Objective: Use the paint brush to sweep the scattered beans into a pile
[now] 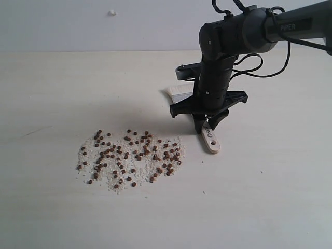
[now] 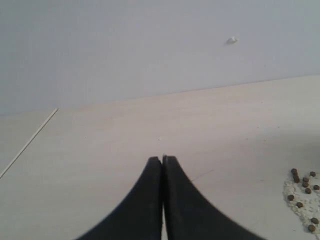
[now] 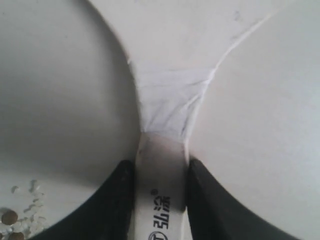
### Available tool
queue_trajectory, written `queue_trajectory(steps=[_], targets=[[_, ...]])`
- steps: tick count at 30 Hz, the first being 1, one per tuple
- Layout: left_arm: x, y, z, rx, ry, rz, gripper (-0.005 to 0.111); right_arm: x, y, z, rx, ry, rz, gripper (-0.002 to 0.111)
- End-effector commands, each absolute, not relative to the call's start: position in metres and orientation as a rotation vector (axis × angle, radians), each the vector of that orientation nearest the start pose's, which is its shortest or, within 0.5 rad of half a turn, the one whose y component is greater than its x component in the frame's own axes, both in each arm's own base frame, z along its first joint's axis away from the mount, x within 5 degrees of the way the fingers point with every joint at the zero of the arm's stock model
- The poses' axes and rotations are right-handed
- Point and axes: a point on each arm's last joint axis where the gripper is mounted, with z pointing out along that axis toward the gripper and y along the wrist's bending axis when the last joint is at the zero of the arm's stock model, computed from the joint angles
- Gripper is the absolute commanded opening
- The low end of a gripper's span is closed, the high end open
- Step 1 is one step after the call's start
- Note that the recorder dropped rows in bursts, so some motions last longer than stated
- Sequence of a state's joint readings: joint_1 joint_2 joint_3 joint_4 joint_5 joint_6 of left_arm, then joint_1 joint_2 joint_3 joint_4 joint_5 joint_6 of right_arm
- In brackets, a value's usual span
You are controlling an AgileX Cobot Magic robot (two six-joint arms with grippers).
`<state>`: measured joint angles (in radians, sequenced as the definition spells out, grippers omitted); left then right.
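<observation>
The beans [image 1: 129, 155] lie scattered among pale crumbs in a wide patch at the table's middle left. Their edge also shows in the left wrist view [image 2: 304, 192] and the right wrist view [image 3: 9, 217]. The paint brush [image 1: 211, 141] lies just right of the patch, its holed handle end toward the front and its off-white bristles [image 1: 176, 94] toward the back. My right gripper [image 1: 206, 123] stands over the handle, fingers pressed on both sides of it [image 3: 161, 167]. My left gripper [image 2: 162, 159] is shut on nothing, off to the left of the beans and outside the exterior view.
The pale table [image 1: 270, 207] stretches around the patch. A grey wall runs along the back with a small white speck [image 1: 112, 13] on it. The right arm's black cables [image 1: 259, 70] hang behind the brush. A thin seam [image 2: 30, 140] crosses the table at far left.
</observation>
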<state>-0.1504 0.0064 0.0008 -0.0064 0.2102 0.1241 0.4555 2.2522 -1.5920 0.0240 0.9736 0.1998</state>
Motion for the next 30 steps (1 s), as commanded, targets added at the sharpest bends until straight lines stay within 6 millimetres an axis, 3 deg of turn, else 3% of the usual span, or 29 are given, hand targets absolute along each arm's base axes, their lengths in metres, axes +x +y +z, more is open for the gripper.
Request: queue_trajectory(steps=[1,6,16,23,30], targets=[[0.055,-0.009,0.194,0.227,1.676,-0.034,0.000,0.388,0.193,0.104,-0.405,3.102,0.044,0.000],[0.055,-0.009,0.194,0.227,1.676,-0.034,0.000,0.388,0.192,0.104,-0.417,3.100,0.034,0.000],[0.055,-0.009,0.194,0.227,1.676,-0.034,0.000,0.389,0.192,0.134,-0.429,3.029,0.062,0.000],[0.055,-0.009,0.194,0.227,1.676,-0.034,0.000,0.387,0.192,0.140,-0.438,3.031,0.060,0.000],[0.055,-0.009,0.194,0.227,1.676,-0.034,0.000,0.373,0.185,0.177,-0.725,3.022,0.040,0.000]])
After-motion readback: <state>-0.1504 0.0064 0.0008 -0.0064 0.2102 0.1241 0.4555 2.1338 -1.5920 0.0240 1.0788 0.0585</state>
